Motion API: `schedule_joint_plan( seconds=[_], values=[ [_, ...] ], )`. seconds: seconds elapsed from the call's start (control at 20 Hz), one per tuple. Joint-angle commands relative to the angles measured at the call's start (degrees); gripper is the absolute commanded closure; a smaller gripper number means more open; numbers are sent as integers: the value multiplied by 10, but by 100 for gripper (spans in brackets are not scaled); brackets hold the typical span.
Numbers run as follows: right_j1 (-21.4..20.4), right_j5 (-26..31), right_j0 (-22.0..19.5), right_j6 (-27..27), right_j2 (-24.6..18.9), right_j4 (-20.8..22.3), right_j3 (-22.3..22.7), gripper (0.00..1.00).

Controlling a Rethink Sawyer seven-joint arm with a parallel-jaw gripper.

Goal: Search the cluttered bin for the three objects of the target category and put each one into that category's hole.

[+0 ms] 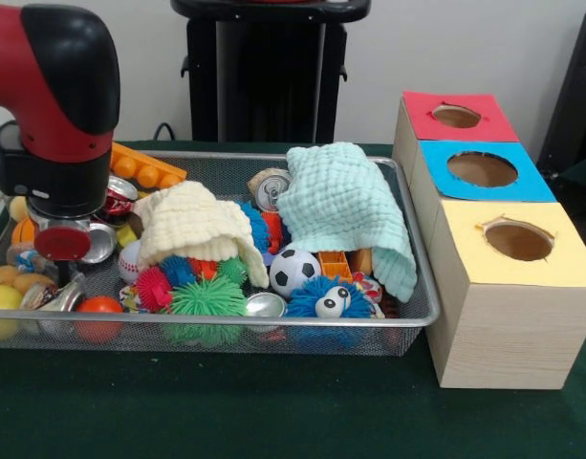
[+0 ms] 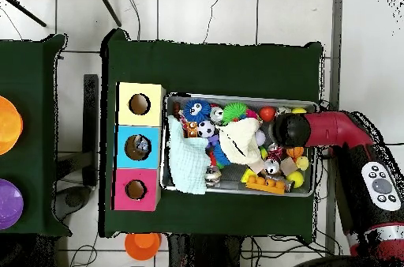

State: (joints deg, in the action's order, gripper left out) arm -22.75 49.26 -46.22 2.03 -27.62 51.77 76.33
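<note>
A wire mesh bin (image 1: 273,325) is crammed with toys. Among them are a soccer ball (image 1: 294,271), a baseball (image 1: 130,260), a green spiky ball (image 1: 206,298), a pink spiky ball (image 1: 154,287) and a blue fuzzy toy with eyes (image 1: 323,298). Metal cans (image 1: 270,188) lie among them. A yellow cloth (image 1: 192,225) and a mint cloth (image 1: 345,201) cover part of the pile. My gripper (image 1: 61,251) reaches down into the bin's left end, over cans and fruit; a dark finger shows below the wrist. In the overhead view the arm's head (image 2: 286,131) covers it.
Three wooden boxes stand beside the bin, each with a hole in its lid: red (image 1: 456,116), blue (image 1: 482,169) and yellow (image 1: 518,239). An orange brick (image 1: 144,167), a tomato (image 1: 99,308) and a lemon (image 1: 1,301) lie near the arm.
</note>
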Motion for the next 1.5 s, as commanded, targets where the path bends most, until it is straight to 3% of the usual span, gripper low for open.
schedule_joint_plan(
  seconds=[0.05,0.3,0.5,0.55,1.2,1.5],
  values=[
    [30,-6,21,-16,39,73,-52,0],
    [32,-5,37,-3,53,78,-55,0],
    [29,-4,20,-22,31,42,-35,0],
    [28,2,21,-20,34,41,-35,100],
    [20,-7,6,-35,26,36,-25,100],
    [-85,18,-60,-105,-41,-57,91,100]
  ],
)
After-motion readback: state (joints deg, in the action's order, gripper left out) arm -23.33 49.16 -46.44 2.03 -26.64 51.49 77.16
